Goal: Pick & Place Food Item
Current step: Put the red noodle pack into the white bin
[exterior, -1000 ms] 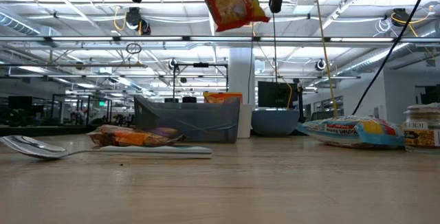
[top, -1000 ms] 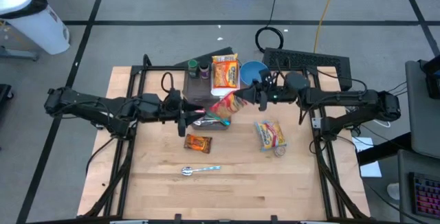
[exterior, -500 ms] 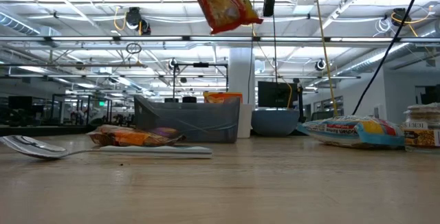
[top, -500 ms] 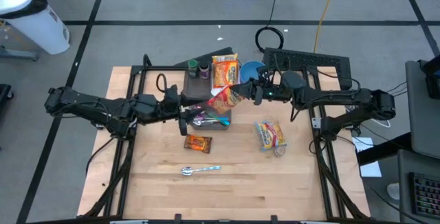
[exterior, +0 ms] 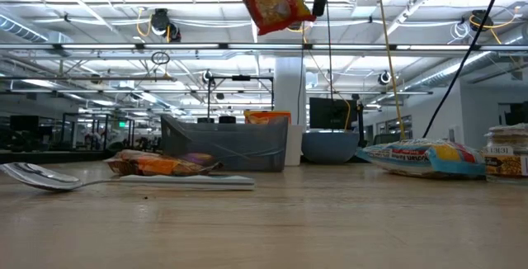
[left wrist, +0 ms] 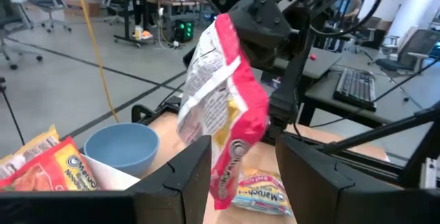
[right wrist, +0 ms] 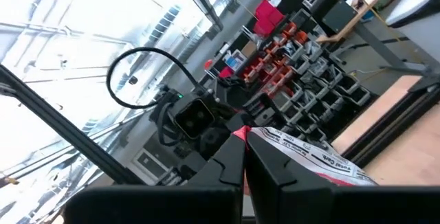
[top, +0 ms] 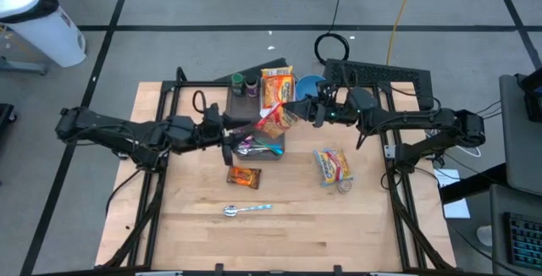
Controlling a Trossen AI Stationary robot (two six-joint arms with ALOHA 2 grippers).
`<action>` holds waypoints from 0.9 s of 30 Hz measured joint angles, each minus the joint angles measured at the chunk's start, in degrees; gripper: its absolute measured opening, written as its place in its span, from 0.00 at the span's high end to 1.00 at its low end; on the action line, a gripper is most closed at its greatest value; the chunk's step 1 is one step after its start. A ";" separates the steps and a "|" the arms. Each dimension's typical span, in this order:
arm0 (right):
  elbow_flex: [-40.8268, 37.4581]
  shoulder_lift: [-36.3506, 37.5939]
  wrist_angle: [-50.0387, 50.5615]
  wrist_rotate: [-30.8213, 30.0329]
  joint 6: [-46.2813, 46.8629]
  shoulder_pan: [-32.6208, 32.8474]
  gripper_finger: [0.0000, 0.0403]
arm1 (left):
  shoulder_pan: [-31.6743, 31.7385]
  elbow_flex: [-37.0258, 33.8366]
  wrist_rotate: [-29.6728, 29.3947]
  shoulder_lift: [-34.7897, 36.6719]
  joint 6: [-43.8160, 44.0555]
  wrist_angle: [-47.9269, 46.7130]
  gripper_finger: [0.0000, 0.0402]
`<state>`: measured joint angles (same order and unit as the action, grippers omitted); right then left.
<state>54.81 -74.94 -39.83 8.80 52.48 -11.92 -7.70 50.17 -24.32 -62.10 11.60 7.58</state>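
Noodle packet (top: 273,120) hung above the grey bin (top: 260,137) at the tabletop's (top: 195,217) rear, clamped in the right end effector (top: 290,112), while the left end effector (top: 227,143) sat released beside it.

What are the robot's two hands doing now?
Left gripper: open, holding nothing.
Right gripper: shut on the noodle packet, up in the air.

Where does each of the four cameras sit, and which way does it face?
High: overhead, looking down on the table and both arms.
Low: at tabletop height, facing the room; the noodle packet hangs above.
Left wrist: faces the packet past the left tool.
Right wrist: behind the right tool, gripping the packet.
All four views share the packet.
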 joint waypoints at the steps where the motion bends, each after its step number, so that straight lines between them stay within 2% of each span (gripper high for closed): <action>1: 0.00 0.02 -0.09 0.02 0.01 0.00 1.00 | 0.10 -0.02 0.04 -0.38 -0.38 0.66 0.58; 11: 0.00 0.00 -0.64 0.17 -0.62 0.02 1.00 | 1.07 -0.04 0.41 -4.35 -2.71 8.17 0.58; 27: 0.00 0.00 -0.70 0.22 -1.89 0.02 1.00 | 3.36 -0.04 0.71 -4.38 -2.72 9.55 0.58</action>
<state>54.81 -74.94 -40.53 9.02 50.59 -11.90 -4.34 50.13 -23.62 -66.48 8.88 17.12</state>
